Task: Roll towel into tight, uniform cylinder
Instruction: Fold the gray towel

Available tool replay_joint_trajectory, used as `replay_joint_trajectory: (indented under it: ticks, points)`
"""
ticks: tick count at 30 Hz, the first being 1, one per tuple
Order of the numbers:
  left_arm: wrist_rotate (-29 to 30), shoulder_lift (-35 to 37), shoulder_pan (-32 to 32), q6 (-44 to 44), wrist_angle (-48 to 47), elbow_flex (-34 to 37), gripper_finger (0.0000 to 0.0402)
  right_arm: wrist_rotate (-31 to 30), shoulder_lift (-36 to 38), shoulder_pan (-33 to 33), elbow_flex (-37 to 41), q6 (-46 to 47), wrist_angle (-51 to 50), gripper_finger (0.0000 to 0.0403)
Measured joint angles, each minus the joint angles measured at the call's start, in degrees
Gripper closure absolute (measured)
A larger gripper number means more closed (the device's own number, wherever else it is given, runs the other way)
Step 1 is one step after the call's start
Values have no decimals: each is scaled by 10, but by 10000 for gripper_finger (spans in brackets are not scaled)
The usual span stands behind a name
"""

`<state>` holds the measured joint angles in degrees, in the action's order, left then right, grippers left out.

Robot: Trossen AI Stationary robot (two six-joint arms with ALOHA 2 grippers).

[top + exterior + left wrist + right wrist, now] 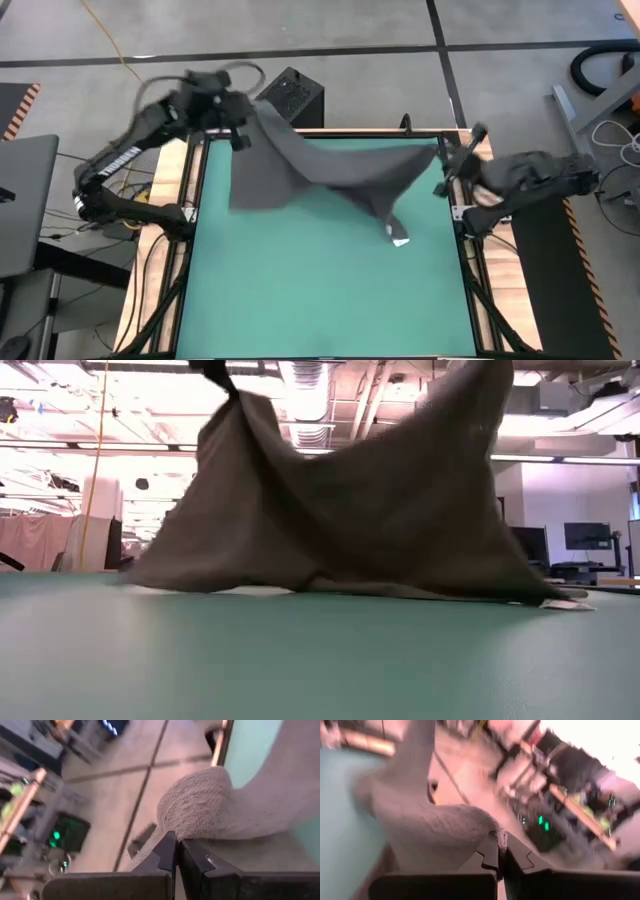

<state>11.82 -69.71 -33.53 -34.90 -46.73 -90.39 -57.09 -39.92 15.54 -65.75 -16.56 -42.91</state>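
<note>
Green table [320, 660] under draped towel [380, 510]; bright ceiling lights beyond.

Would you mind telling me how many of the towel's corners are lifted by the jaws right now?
2: the left gripper holds one towel corner at the mat's far-left edge, the right gripper another at its far-right.

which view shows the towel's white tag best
The high view: the white tag lies on the green mat at the drooping corner of the towel. The low view shows it only as a pale sliver at the towel's right edge. Neither wrist view shows it.
</note>
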Motion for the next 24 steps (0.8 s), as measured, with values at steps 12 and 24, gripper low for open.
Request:
replay_joint_trajectory:
  ticks: [12,24]
  points:
    - [-77,6,203,239,-306,-14,401,477,10,3,-54,206,-131,381]
    - [-97,13,519,549,17,469,401,544,11,130,291,589,-8,380]
